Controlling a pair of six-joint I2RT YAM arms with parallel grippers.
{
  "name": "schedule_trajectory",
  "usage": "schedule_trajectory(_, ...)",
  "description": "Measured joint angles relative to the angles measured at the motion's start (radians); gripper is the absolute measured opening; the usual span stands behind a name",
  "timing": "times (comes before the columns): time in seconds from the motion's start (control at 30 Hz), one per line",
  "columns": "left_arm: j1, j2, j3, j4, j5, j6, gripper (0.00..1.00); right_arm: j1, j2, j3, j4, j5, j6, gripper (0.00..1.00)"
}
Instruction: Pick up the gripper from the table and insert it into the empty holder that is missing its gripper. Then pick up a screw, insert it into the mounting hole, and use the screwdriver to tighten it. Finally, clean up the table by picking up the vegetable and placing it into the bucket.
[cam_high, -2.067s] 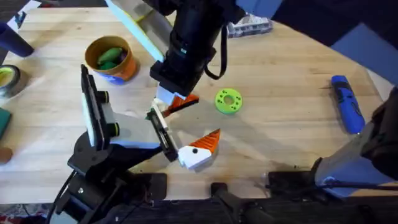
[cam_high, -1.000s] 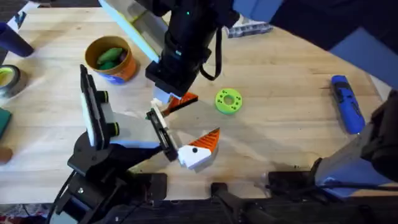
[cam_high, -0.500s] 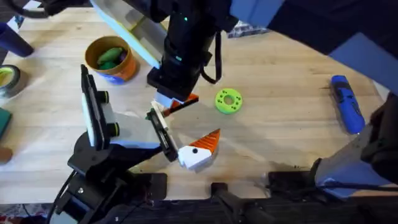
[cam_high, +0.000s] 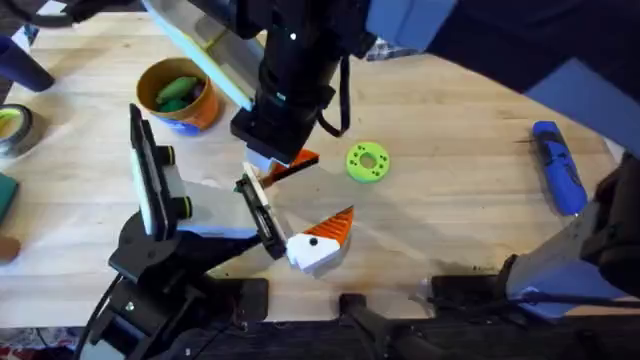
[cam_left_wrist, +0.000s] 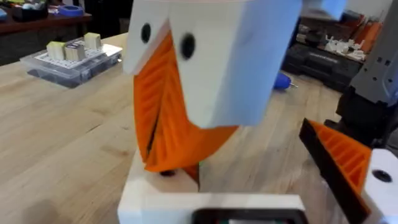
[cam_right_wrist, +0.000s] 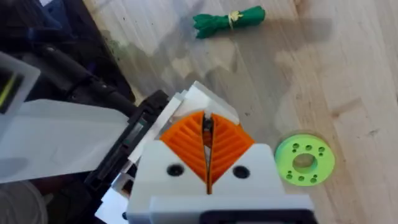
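Overhead, the bucket at the table's left holds other green things, not the vegetable.
The right gripper hangs at the holder's black bar, a green disc just beside it and the screwdriver well apart at far right. From the left wrist, a clear box holds small blocks. From the right wrist, the pads are pressed together, touching a white piece, seemingly the gripper, at the bar; whether they pinch it I cannot tell.
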Motion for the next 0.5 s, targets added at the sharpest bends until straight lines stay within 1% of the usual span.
schedule_trajectory(0.3, 0.0, 0.0, 0.0, 0.0, -0.001, -0.005, 0.987, 0.007, 0.0, 0.0, 0.0, 0.021, 0.019, 0.006)
schedule_trajectory(0.5, 0.0, 0.0, 0.0, 0.0, 0.002, -0.006, 0.988, 0.006, 0.0, 0.0, -0.021, 0.01, 0.007, 0.006)
